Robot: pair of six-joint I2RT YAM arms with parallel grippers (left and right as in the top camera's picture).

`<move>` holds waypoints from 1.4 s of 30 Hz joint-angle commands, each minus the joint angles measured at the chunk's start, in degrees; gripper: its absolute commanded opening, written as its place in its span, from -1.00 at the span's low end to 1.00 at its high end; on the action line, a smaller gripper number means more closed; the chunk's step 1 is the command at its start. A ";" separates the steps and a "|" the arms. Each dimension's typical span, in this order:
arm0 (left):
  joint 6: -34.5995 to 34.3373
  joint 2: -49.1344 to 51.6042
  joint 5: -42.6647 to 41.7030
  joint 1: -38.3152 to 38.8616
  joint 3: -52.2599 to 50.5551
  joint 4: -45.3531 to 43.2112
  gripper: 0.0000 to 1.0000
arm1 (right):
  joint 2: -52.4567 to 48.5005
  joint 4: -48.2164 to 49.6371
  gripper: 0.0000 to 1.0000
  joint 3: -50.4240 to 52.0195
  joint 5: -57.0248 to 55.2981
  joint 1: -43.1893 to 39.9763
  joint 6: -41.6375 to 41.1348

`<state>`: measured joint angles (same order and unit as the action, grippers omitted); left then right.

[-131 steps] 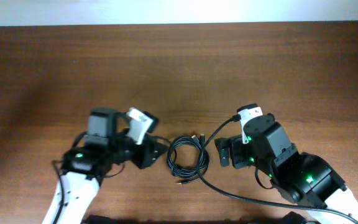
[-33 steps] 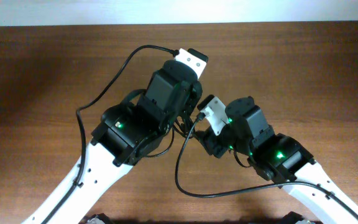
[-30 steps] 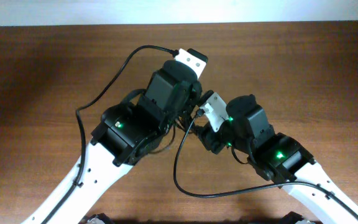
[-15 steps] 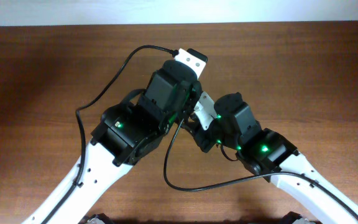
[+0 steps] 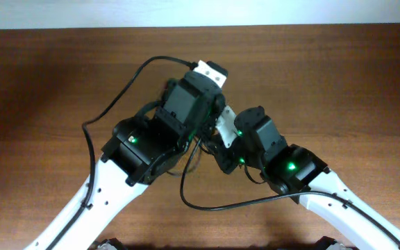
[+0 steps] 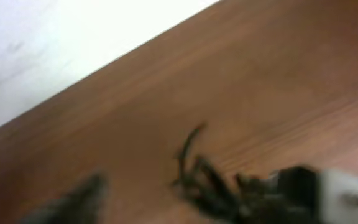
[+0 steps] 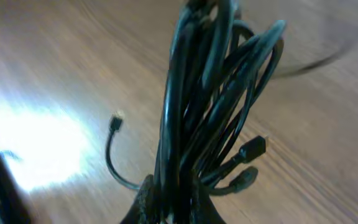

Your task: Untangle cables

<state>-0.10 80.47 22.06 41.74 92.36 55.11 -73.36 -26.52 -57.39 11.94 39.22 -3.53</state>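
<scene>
Right claw [image 7: 169,198] clamps the bundle of thin black looped cables [image 7: 197,106] — held upright above the brown wooden tabletop [image 5: 339,69]; left claw [image 6: 185,196] is partly open but blurred — cannot tell whether it is moving.

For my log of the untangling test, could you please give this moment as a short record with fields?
cables: one black bundle, strands wound together
right gripper: shut on one end of the bundle
left gripper: close beside the right one; partly open, whether it is moving unclear, its view is blurred
plug ends: several stick out free
table: brown wood
untangled: not yet
</scene>
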 commanded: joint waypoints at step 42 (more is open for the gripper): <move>-3.08 6.32 -34.97 -3.32 0.68 -11.34 -0.55 | 21.90 -9.29 -0.92 -0.15 -17.16 0.48 0.04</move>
<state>-3.20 86.39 -9.72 38.13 92.38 44.66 -52.01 -36.51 -57.08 -5.80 39.27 -4.10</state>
